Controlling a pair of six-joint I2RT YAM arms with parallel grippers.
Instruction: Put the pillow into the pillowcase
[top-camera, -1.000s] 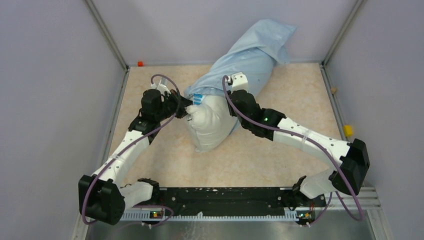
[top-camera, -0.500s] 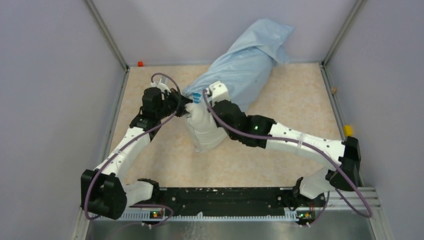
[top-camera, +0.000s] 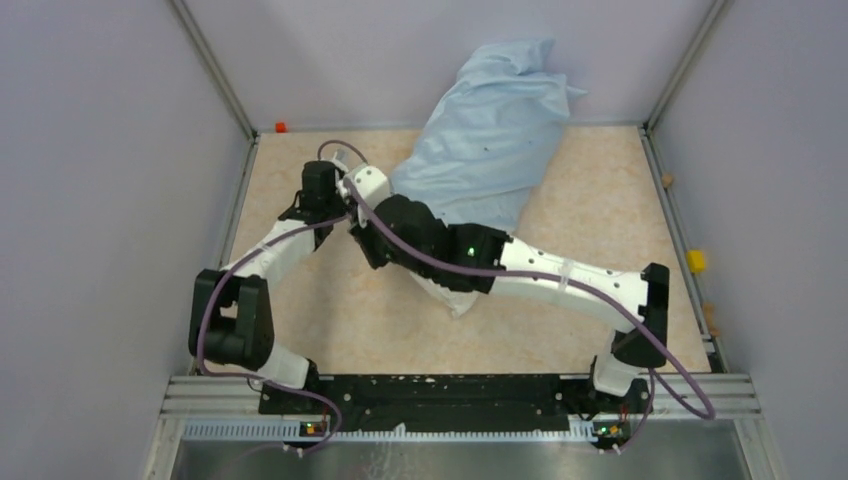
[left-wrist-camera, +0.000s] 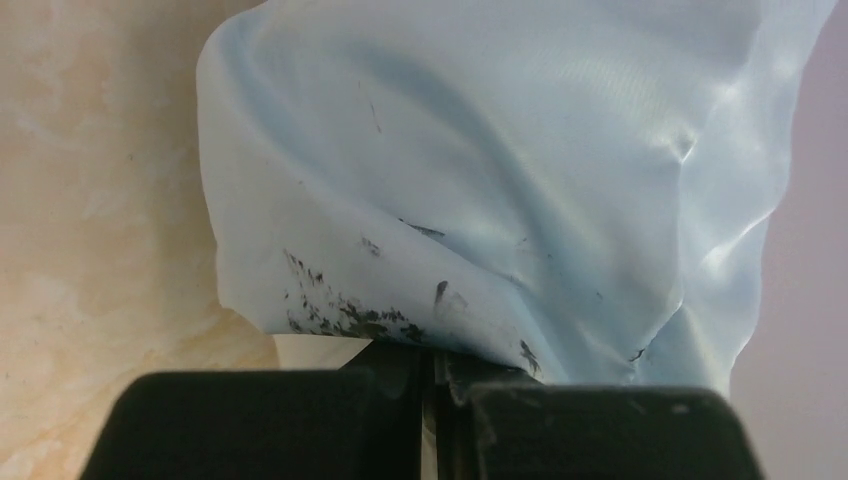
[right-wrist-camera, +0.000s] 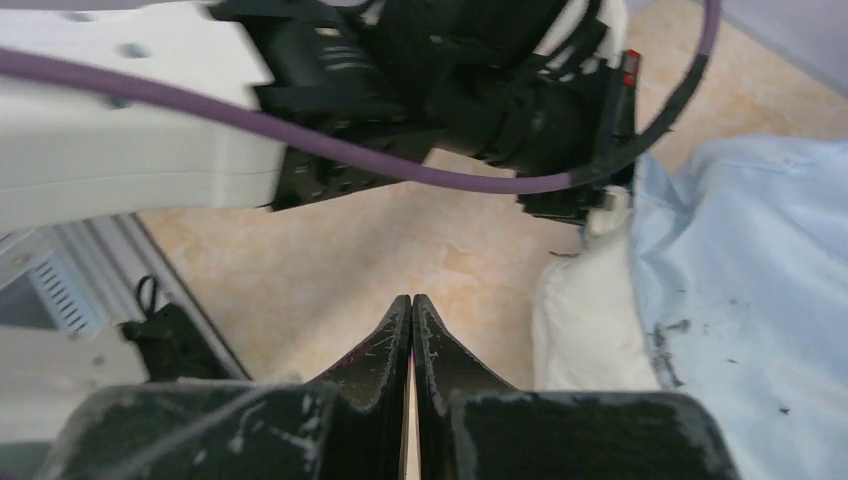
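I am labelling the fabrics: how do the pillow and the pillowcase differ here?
The pillowcase is light blue, thin and wrinkled; the pillow is off-white and plump. The pillowcase shows almost whole; only one end of the pillow sticks out. The left gripper pinches the pillowcase hem; the right gripper, near the pillow, is shut on nothing. Both are soft cloth.

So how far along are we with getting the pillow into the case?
Mostly done: the wrinkly light-blue fabric pillowcase covers most of the plump off-white pillow. In hand: the left hand is shut on the case's open edge, while the right hand is shut on nothing, beside the opening. Left: the pillow's white end shows past the hem and needs covering.
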